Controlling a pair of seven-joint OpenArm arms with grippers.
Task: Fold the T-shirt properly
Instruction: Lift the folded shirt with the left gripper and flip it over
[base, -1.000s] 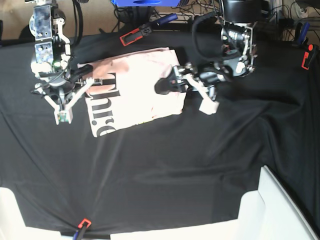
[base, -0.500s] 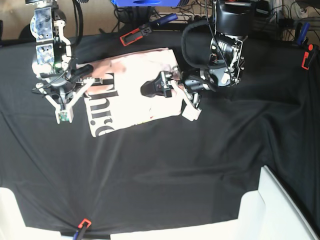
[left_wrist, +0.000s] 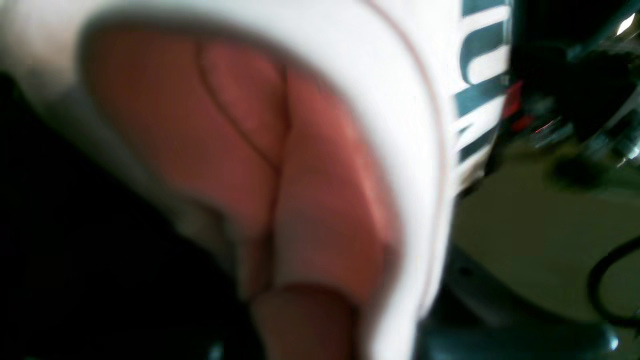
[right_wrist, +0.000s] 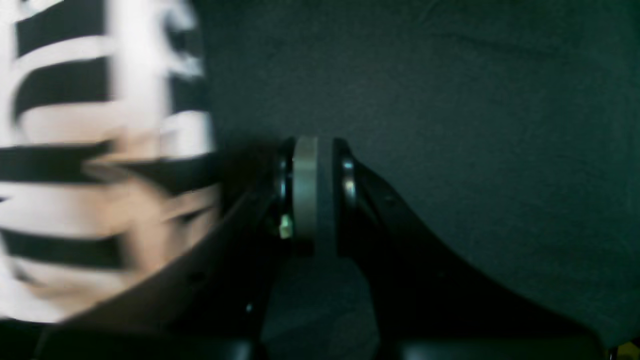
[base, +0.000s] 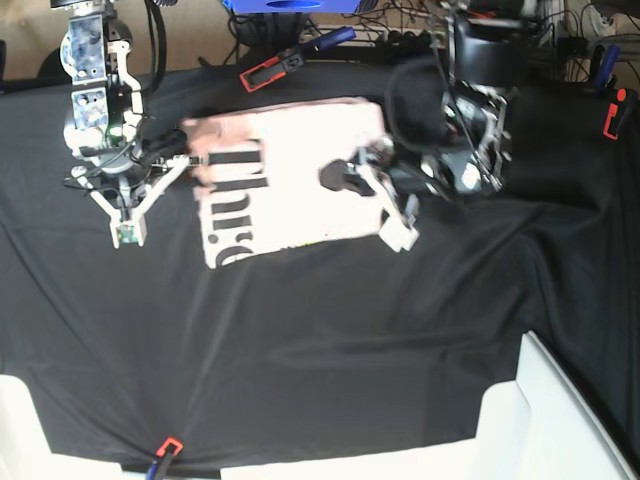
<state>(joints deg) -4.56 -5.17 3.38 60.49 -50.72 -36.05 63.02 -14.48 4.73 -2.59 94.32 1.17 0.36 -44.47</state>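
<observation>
Black cloth (base: 330, 350) is covering the table, soft and rippled, with a clip at its near edge. On the far half the T-shirt (base: 290, 185) is lying as a folded, roughly rectangular pad, long axis running left to right, slightly tilted, with big black lettering along its left part facing up. Cotton is looking pale pink, smooth, with a rolled fold showing in the left wrist view.

Left gripper (base: 385, 205) is sitting at the shirt's right edge, over the fabric; it is pinching cloth.

Right gripper (right_wrist: 312, 192) is pressed together just beside the shirt's left edge, holding nothing visible.
</observation>
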